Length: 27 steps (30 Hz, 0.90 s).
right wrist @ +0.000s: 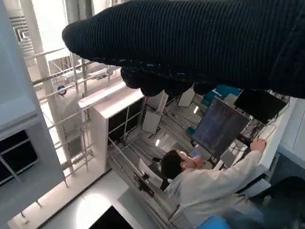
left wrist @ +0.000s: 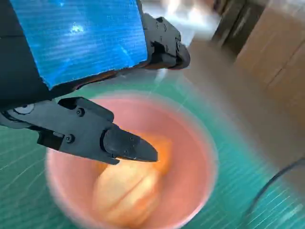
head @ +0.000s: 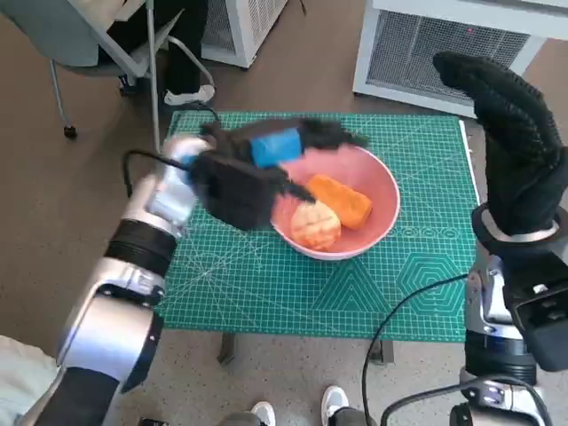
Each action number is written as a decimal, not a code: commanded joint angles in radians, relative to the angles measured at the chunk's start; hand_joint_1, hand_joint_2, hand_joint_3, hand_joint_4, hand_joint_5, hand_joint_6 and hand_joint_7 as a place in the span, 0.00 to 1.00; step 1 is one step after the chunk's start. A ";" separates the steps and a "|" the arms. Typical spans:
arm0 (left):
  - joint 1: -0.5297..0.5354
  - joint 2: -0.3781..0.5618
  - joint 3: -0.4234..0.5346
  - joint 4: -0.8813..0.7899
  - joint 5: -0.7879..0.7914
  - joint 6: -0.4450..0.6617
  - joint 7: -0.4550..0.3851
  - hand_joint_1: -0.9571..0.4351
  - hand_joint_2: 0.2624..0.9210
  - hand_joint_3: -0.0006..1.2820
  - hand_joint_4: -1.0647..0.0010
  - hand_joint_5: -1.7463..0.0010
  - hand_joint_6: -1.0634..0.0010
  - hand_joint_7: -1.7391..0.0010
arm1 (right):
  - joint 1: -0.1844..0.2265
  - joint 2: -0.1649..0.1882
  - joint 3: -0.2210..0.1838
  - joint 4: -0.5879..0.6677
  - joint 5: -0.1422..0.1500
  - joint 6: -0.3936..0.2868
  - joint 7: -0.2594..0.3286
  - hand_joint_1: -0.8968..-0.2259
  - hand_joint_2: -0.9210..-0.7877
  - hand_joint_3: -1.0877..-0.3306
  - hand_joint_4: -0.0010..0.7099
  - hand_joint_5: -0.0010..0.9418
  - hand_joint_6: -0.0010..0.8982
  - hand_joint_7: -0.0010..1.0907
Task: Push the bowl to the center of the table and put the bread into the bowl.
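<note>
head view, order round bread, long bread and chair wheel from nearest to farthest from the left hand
From the left hand:
1. round bread, in the bowl's near left part
2. long bread, beside it on the right
3. chair wheel, on the floor, far left

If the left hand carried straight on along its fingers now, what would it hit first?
Hard to say, but probably not the bread lying in the pink bowl: the left hand hangs over the bowl with its fingers pointing nearly level across it. Motion blur leaves depth uncertain.
</note>
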 commanded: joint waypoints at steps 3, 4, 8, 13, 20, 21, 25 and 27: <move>0.031 0.005 0.209 -0.116 -0.264 -0.077 0.021 0.31 1.00 0.08 0.77 0.97 0.66 0.91 | -0.010 -0.008 -0.002 -0.008 -0.014 0.023 -0.016 0.47 0.00 0.45 0.42 0.00 0.01 0.56; 0.038 -0.003 0.232 -0.132 -0.295 -0.079 0.029 0.31 1.00 0.08 0.75 0.97 0.64 0.90 | -0.012 -0.008 -0.002 -0.009 -0.014 0.026 -0.017 0.47 0.00 0.45 0.42 0.00 0.01 0.56; 0.091 -0.062 0.305 -0.246 -0.399 -0.065 0.099 0.33 1.00 0.14 0.62 0.97 0.62 0.79 | -0.027 -0.008 0.001 -0.020 -0.018 0.042 -0.024 0.46 0.00 0.45 0.42 0.00 0.01 0.56; 0.157 -0.107 0.334 -0.361 -0.436 -0.045 0.185 0.33 1.00 0.20 0.58 0.98 0.70 0.68 | -0.052 -0.004 0.008 -0.014 -0.018 0.055 -0.027 0.46 0.00 0.45 0.42 0.00 0.01 0.55; 0.236 -0.146 0.340 -0.467 -0.462 -0.012 0.233 0.34 1.00 0.22 0.60 0.99 0.77 0.66 | -0.092 0.003 0.015 0.014 -0.018 0.063 -0.029 0.48 0.00 0.46 0.42 0.00 0.02 0.55; 0.246 -0.158 0.341 -0.477 -0.475 -0.005 0.233 0.34 1.00 0.23 0.60 0.99 0.78 0.66 | -0.098 0.005 0.016 0.019 -0.016 0.063 -0.029 0.48 0.00 0.46 0.42 0.00 0.02 0.55; 0.273 -0.189 0.343 -0.499 -0.512 0.018 0.227 0.33 1.00 0.23 0.61 0.99 0.79 0.66 | -0.112 0.012 0.020 0.030 -0.012 0.062 -0.028 0.48 0.00 0.47 0.42 0.00 0.03 0.55; 0.283 -0.201 0.343 -0.505 -0.522 0.022 0.225 0.33 1.00 0.23 0.61 0.99 0.79 0.66 | -0.118 0.016 0.023 0.036 -0.015 0.061 -0.030 0.48 0.00 0.48 0.42 0.00 0.04 0.55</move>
